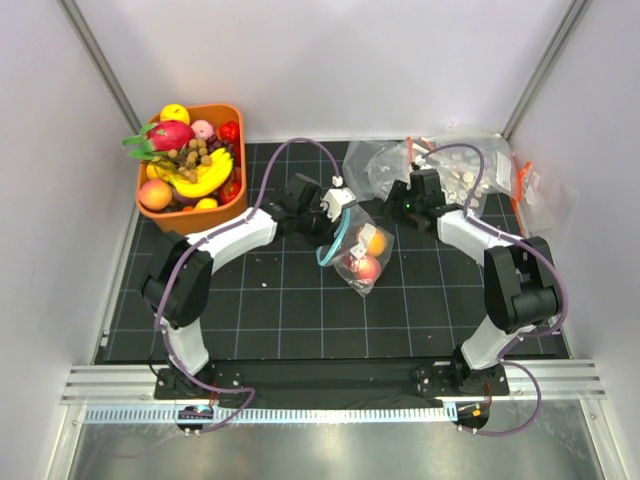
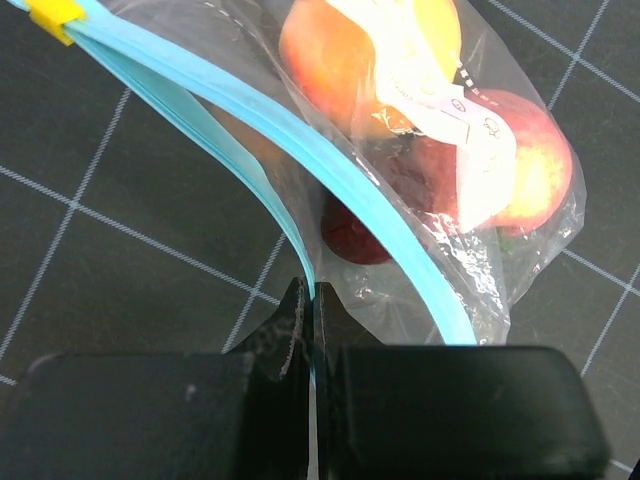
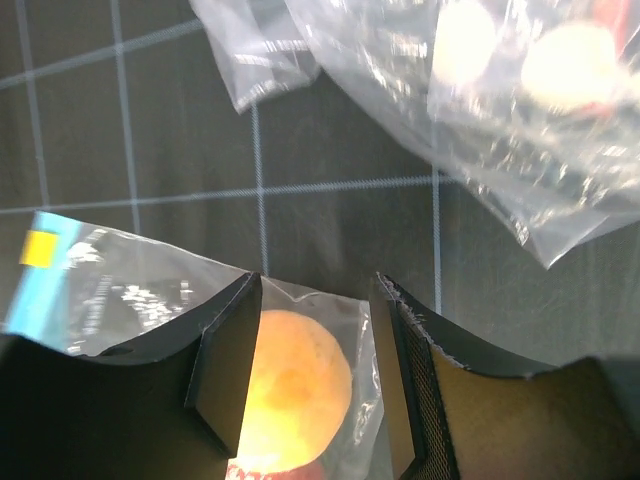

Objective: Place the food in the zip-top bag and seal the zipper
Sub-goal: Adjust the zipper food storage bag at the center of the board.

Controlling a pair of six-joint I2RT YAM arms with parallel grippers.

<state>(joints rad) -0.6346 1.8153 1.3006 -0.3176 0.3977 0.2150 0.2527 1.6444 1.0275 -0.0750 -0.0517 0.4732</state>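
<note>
The zip-top bag [image 1: 358, 252] lies on the black gridded mat between the two arms, and three pieces of food are inside it. These are the orange fruit [image 1: 376, 243], the peach [image 1: 366, 268] and a dark red fruit. My left gripper [image 1: 335, 213] is shut on one side of the teal zipper [image 2: 250, 110]. Its fingertips [image 2: 296, 312] pinch the strip, whose two sides stand apart in a bow, with a yellow slider [image 2: 55, 12] at the far end. My right gripper [image 3: 315, 290] is open and hovers behind the bag, with nothing between its fingers [image 3: 225, 370].
An orange basket [image 1: 230, 118] of toy fruit stands at the back left of the mat. Bigger clear bags [image 1: 455, 165] with white pieces and red-orange strips lie at the back right, close behind my right gripper [image 1: 395, 213]. White walls enclose the mat.
</note>
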